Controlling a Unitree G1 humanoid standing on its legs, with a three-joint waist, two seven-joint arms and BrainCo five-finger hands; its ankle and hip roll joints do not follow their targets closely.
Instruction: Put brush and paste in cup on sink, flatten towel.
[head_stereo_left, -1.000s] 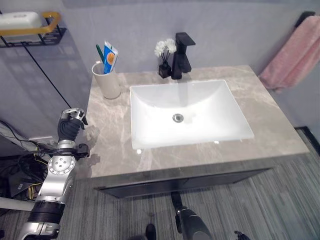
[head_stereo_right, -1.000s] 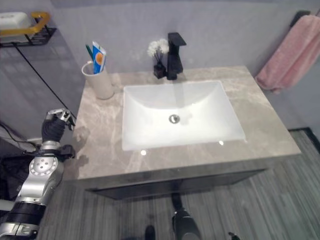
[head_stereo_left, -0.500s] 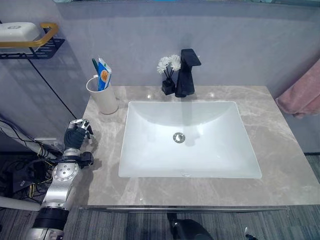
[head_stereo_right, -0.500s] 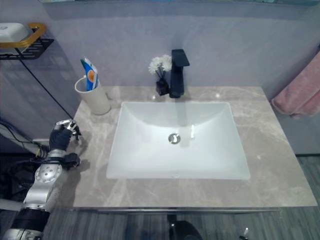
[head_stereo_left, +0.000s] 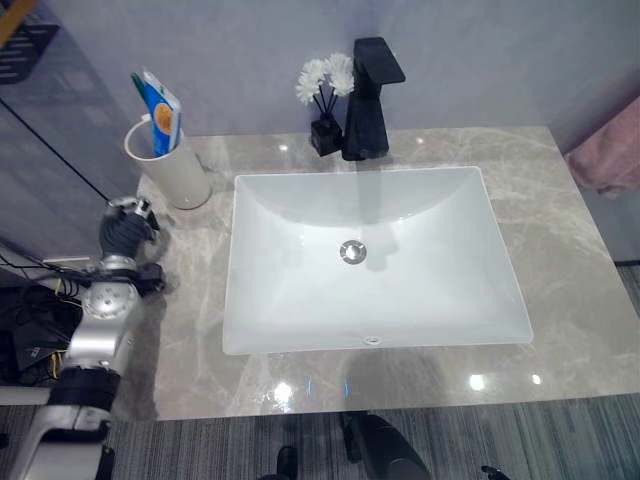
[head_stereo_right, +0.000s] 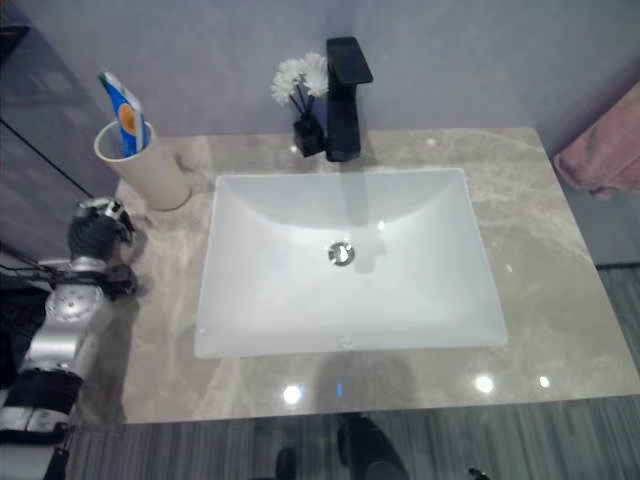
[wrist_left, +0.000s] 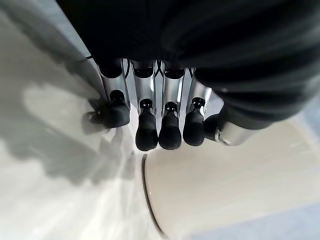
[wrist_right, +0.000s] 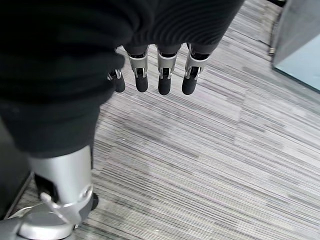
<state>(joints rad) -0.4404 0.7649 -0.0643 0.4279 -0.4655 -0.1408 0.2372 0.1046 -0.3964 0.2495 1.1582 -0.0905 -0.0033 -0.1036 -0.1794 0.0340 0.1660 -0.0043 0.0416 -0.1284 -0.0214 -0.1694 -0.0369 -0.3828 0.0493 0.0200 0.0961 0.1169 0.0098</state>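
A white cup (head_stereo_left: 172, 172) stands at the back left of the grey stone counter (head_stereo_left: 570, 260), beside the white sink (head_stereo_left: 238, 262). A blue toothpaste tube (head_stereo_left: 159, 112) stands upright in the cup; I cannot tell whether a brush is behind it. My left hand (head_stereo_left: 124, 226) hovers at the counter's left edge, just in front of the cup, fingers (wrist_left: 147, 131) relaxed and empty, with the cup's wall (wrist_left: 225, 195) close past them. The pink towel (head_stereo_left: 607, 160) hangs bunched at the right edge. My right hand (wrist_right: 164, 75) hangs over the striped floor, fingers straight, holding nothing.
A black faucet (head_stereo_left: 369, 100) and a small dark vase of white flowers (head_stereo_left: 322, 92) stand behind the sink. A black wire shelf (head_stereo_left: 22, 45) is fixed to the wall at the far left. Bare counter lies right of the basin.
The whole picture has shifted, so the camera has moved. My left hand sits a little nearer the cup than before. The cup and its contents have not moved.
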